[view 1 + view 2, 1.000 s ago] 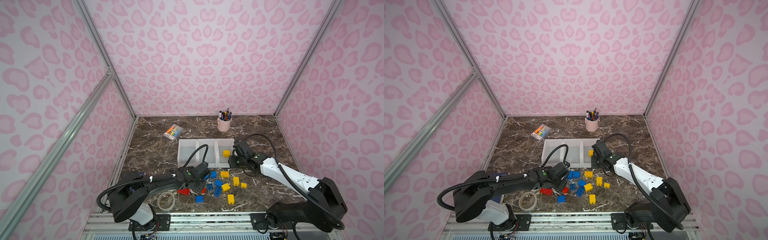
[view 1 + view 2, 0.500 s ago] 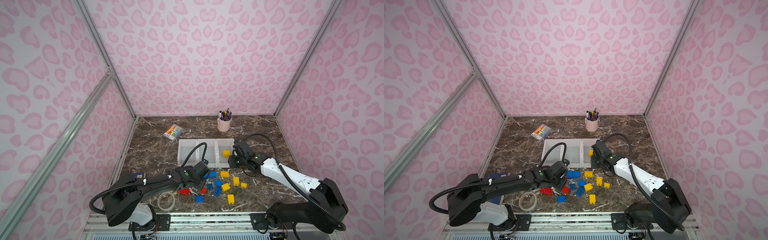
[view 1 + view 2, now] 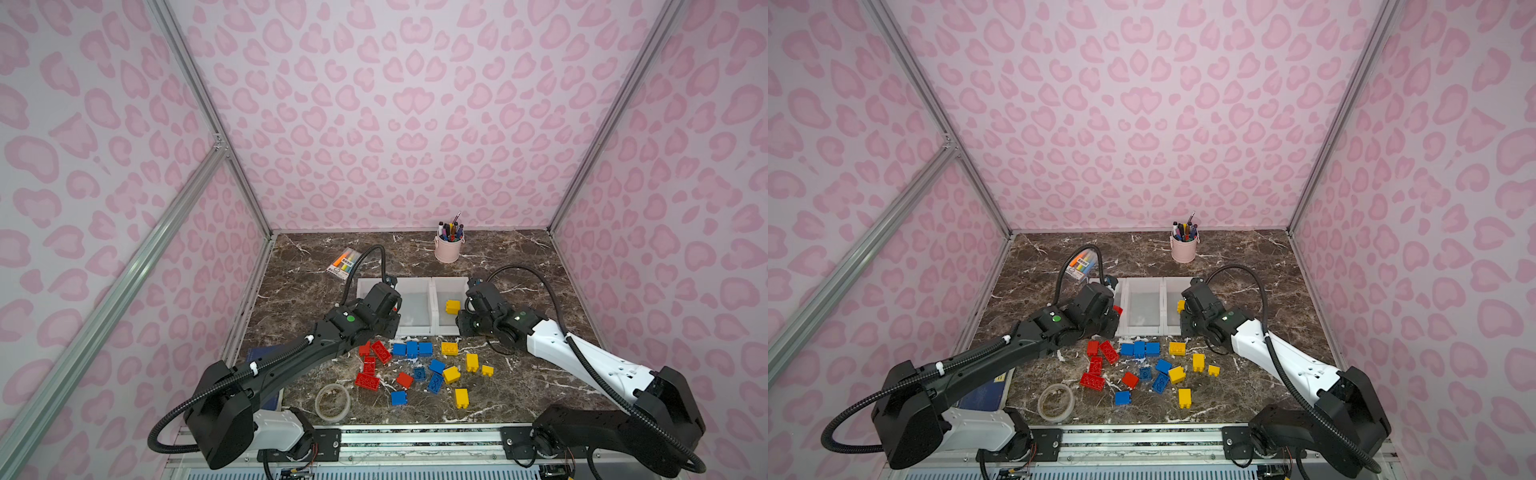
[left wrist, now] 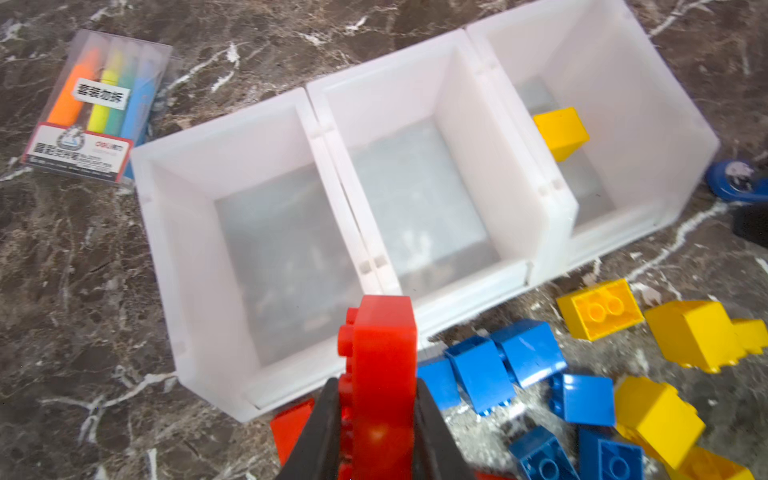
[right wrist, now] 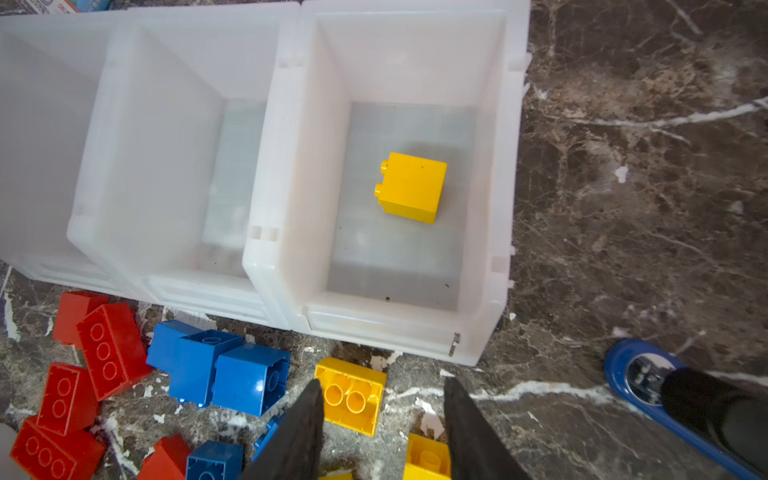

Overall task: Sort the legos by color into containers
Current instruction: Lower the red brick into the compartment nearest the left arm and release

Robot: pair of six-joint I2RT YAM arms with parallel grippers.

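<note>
Highlighter pack bears Chinese print. Left end effector pinches a red lego at the leftmost container, long axis pointing into it. Right end effector is spread, empty, above a yellow lego.

You're working on a dark brown marble tabletop veined with white. The three white containers sit on it joined in a row, about mid-table. Just in front of them the loose legos lie scattered. The red legos are to the left, the blue legos in the middle and the yellow legos to the right, and several touch one another. Three blue ones lie side by side close to the containers' front lips. A clear tape roll lies flat near the front edge, left of the bricks. A highlighter pack lies behind the row's left end, and a pink pen cup stands upright near the back wall. A dark blue book lies at the front left corner.
</note>
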